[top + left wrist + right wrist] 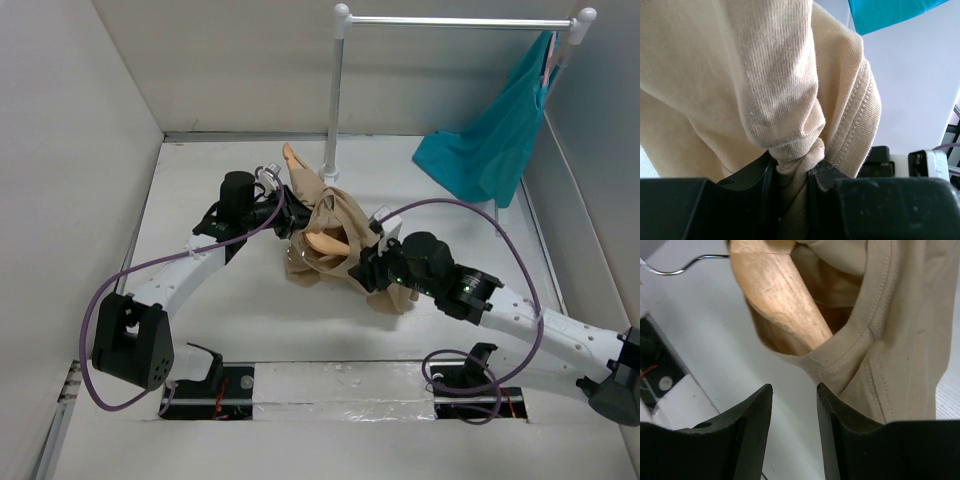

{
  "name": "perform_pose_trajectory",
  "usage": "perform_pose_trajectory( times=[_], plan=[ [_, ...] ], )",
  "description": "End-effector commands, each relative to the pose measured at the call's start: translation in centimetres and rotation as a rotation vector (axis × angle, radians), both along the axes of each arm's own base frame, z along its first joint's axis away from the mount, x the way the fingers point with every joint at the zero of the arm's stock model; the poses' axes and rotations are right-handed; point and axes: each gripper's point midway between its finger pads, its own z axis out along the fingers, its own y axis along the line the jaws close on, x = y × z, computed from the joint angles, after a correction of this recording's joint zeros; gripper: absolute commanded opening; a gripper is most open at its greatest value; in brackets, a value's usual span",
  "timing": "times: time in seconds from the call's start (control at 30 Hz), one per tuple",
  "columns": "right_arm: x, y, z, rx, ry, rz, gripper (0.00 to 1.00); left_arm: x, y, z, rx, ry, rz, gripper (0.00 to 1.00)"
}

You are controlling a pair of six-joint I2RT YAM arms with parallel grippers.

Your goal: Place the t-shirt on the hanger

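The tan t-shirt (335,235) is held up bunched above the middle of the table, with the wooden hanger (325,242) partly inside it; one hanger arm (293,160) sticks out at the far side. My left gripper (283,215) is shut on a twisted fold of the t-shirt (790,100) at its left edge. My right gripper (368,268) is open and empty just short of the shirt's near right side. In the right wrist view the hanger's arm (775,290) shows inside a hemmed opening of the shirt (900,340), with the metal hook (685,265) at upper left. My right gripper (794,395) holds nothing.
A teal garment (495,140) hangs from a white rail (455,20) at the back right, its post (333,100) standing just behind the shirt. Grey walls close in the left, back and right. Cables loop beside both arms.
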Motion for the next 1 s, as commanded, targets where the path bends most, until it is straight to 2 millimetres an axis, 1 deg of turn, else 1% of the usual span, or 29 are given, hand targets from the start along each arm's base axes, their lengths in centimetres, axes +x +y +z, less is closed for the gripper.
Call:
perform_pose_trajectory(
  times=[0.0,0.03,0.07,0.13,0.17,0.2,0.23,0.27,0.3,0.33,0.37,0.4,0.43,0.47,0.5,0.53,0.57,0.7,0.73,0.77,0.83,0.87,0.9,0.93,0.97],
  plan=[
    [2.7,-0.5,3.2,-0.012,-0.106,-0.138,0.47,0.1,-0.2,4.9,-0.074,-0.148,-0.011,0.0],
    [3.4,-1.1,3.3,-0.028,-0.119,-0.186,0.47,0.0,-0.1,5.1,-0.075,-0.151,-0.012,0.0],
    [3.3,-1.1,3.8,-0.024,-0.132,-0.191,0.47,0.1,-0.1,5.0,-0.071,-0.153,-0.011,0.0],
    [3.1,-1.3,4.4,-0.027,-0.165,-0.186,0.49,-0.1,-0.1,4.9,-0.065,-0.152,-0.013,0.0],
    [2.5,-1.4,5.3,0.005,-0.184,-0.176,0.52,-0.1,-0.1,5.0,-0.066,-0.155,-0.013,0.0],
    [2.3,-1.8,4.7,0.01,-0.184,-0.182,0.55,-0.1,0.0,5.1,-0.067,-0.161,-0.013,0.0],
    [2.3,-1.9,4.8,0.027,-0.19,-0.19,0.62,-0.1,0.0,5.2,-0.068,-0.161,-0.011,0.0],
    [2.3,-2.0,4.6,0.022,-0.193,-0.186,0.65,-0.1,-0.1,5.3,-0.07,-0.162,-0.016,0.0],
    [2.3,-1.9,3.8,-0.001,-0.187,-0.18,0.67,-0.1,-0.1,5.3,-0.072,-0.163,-0.018,0.0],
    [2.5,-1.7,3.6,-0.034,-0.192,-0.169,0.69,-0.1,-0.1,5.2,-0.071,-0.16,-0.017,0.0],
    [2.0,-1.7,2.2,-0.101,-0.164,-0.145,0.69,-0.1,-0.2,5.3,-0.077,-0.157,-0.018,0.0],
    [2.1,-1.4,1.0,-0.158,-0.153,-0.146,0.69,-0.1,-0.2,5.4,-0.08,-0.158,-0.021,0.0],
    [1.5,-0.9,0.8,-0.193,-0.164,-0.132,0.7,-0.1,-0.2,5.4,-0.082,-0.155,-0.024,0.0],
    [1.5,-1.0,0.6,-0.233,-0.18,-0.155,0.7,-0.2,-0.2,5.4,-0.081,-0.155,-0.027,0.0],
    [1.2,-0.5,0.0,-0.269,-0.184,-0.145,0.7,-0.2,-0.2,5.4,-0.08,-0.152,-0.024,0.0],
    [0.2,0.1,0.1,-0.286,-0.195,-0.125,0.71,-0.2,-0.2,5.4,-0.079,-0.153,-0.021,0.0],
    [0.2,-0.3,0.5,-0.31,-0.21,-0.154,0.71,-0.1,-0.1,5.5,-0.078,-0.156,-0.017,0.0],
    [-0.5,0.1,0.8,-0.332,-0.248,-0.14,0.73,-0.1,-0.2,5.6,-0.079,-0.154,-0.023,0.0],
    [-0.2,-0.2,0.6,-0.349,-0.254,-0.16,0.73,-0.1,-0.2,5.6,-0.08,-0.154,-0.022,0.0],
    [0.5,-0.9,0.6,-0.374,-0.267,-0.217,0.73,-0.2,-0.2,5.6,-0.082,-0.152,-0.023,0.0],
    [1.0,-1.2,0.5,-0.396,-0.272,-0.254,0.73,-0.2,-0.2,5.9,-0.087,-0.156,-0.025,0.0],
    [1.4,-1.5,0.1,-0.428,-0.28,-0.281,0.73,-0.3,-0.2,5.9,-0.087,-0.156,-0.029,0.0],
    [1.3,-1.5,0.5,-0.432,-0.289,-0.296,0.73,-0.3,-0.2,5.9,-0.086,-0.158,-0.028,0.0],
    [1.5,-2.0,0.4,-0.448,-0.29,-0.327,0.72,-0.4,-0.2,5.9,-0.086,-0.16,-0.028,0.0],
    [1.5,-2.3,0.8,-0.451,-0.306,-0.353,0.72,-0.3,-0.2,6.0,-0.087,-0.165,-0.027,0.0]
  ],
)
